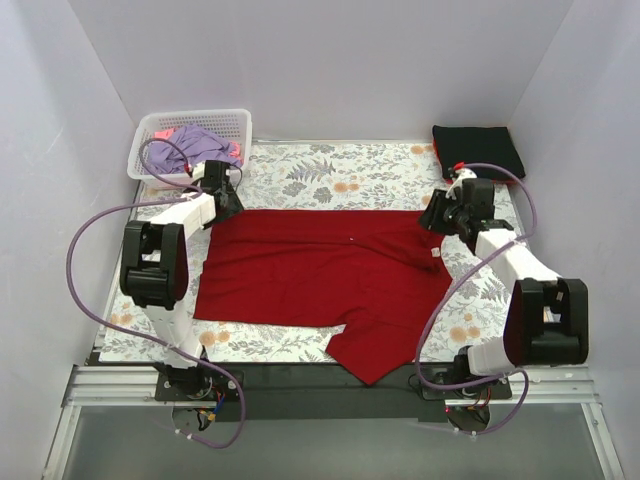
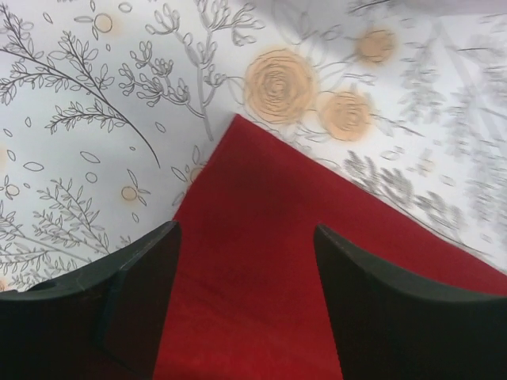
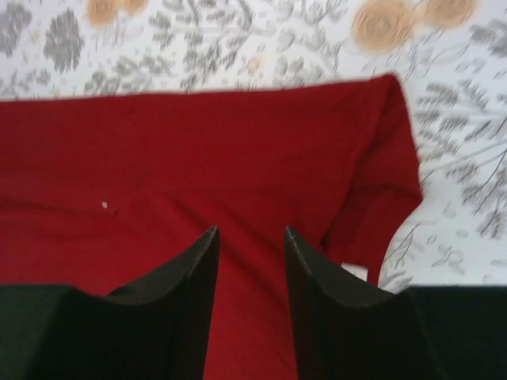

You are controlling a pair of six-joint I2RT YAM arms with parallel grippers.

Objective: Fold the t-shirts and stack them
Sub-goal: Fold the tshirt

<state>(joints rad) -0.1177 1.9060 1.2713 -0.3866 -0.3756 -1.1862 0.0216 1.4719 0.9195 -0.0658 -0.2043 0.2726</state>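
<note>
While the deep-red t-shirt point(image 1: 320, 270) lies spread on the counter point(image 1: 330, 172), the left claw point(image 2: 246, 229) hangs spread wide over its far-left corner and the right claw point(image 3: 251, 231), parted more narrowly and empty, over its far-right end.

Soft matt cloth is seen in the deep-red t-shirt point(image 1: 310, 270), white lattice plastic in the basket point(image 1: 195, 114), printed fabric over the desk point(image 1: 330, 175).
</note>
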